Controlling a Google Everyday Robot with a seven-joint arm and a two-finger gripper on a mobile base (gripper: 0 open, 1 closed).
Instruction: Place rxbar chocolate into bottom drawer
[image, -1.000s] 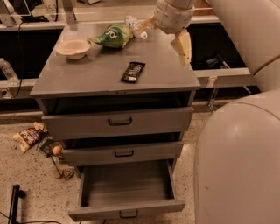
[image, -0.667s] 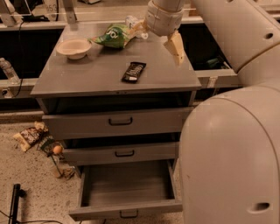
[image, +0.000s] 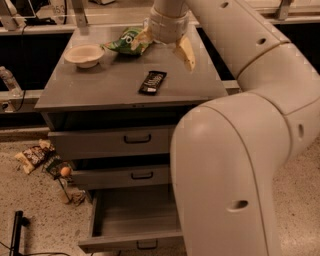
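I have the gripper hanging over the back of the cabinet top, its two pale fingers spread wide with nothing between them; one finger is above and in front of the green chip bag. The rxbar chocolate lies flat in front of the gripper, apart from it and close to the front edge of the top. My main worry is the grasp; the bar is thin and slick, so I judge that fingers coming down off-centre could skid it forward and over that edge, down among the wrappers on the floor. A sweep toward the bar could also drag the chip bag along. The next risk is the carry; my own arm fills the right half of the view and hides part of the drawer fronts, so a release made too early could land the bar on the middle drawer rather than inside. As for containers: the bottom drawer is pulled out and looks bare inside as far as I can see; the pale bowl near the back left corner appears to hold nothing.
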